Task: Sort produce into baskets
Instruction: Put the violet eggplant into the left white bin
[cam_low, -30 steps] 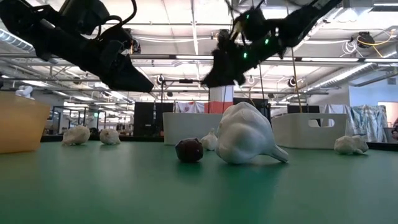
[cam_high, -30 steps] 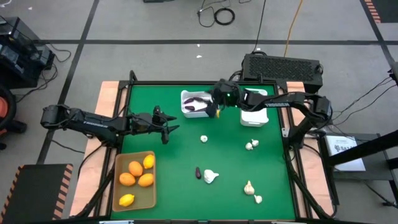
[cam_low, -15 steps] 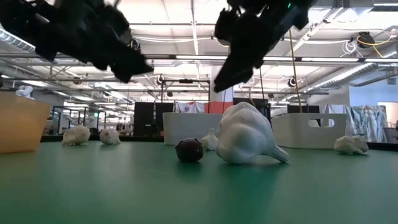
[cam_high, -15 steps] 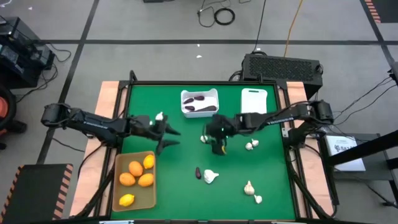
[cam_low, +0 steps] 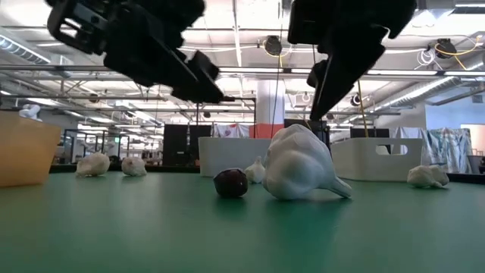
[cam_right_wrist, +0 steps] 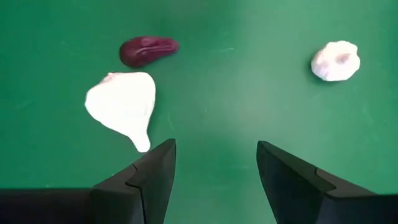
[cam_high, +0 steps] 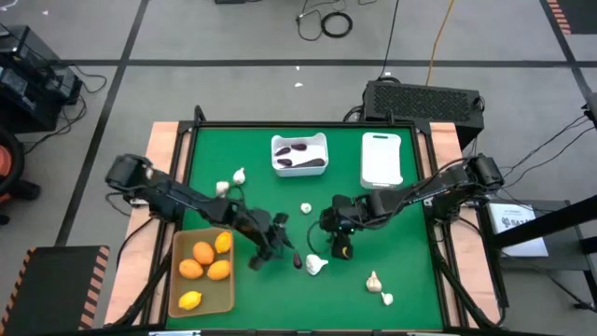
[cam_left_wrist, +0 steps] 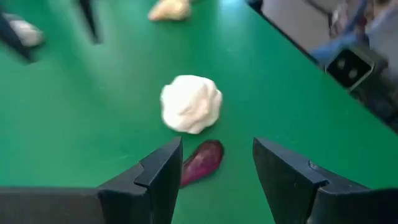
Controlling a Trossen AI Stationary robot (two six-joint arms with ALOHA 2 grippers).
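A small dark purple eggplant piece (cam_high: 297, 259) lies on the green table beside a white garlic bulb (cam_high: 317, 265). My left gripper (cam_high: 280, 250) hovers open just left of the eggplant piece (cam_left_wrist: 202, 163), which shows right ahead of its fingers, with the garlic bulb (cam_left_wrist: 191, 104) beyond. My right gripper (cam_high: 341, 248) hangs open above the table just right of that bulb (cam_right_wrist: 123, 102), touching nothing. The tan tray (cam_high: 229, 299) holds orange and yellow fruits. The squarish white bin (cam_high: 300, 142) holds dark eggplant pieces. The narrower white bin (cam_high: 381, 159) stands to its right.
More garlic bulbs lie loose: one at the table's middle (cam_high: 305, 209), two at the far left (cam_high: 239, 175) (cam_high: 222, 188), two at the near right (cam_high: 373, 280) (cam_high: 387, 299). Open green table lies between the two arms and the far bins.
My left gripper has swung from the table's left toward the near middle, ending beside the eggplant piece. My right gripper has come away from the squarish white bin toward the near edge and tipped more steeply down, ending by the garlic bulb. No produce has moved.
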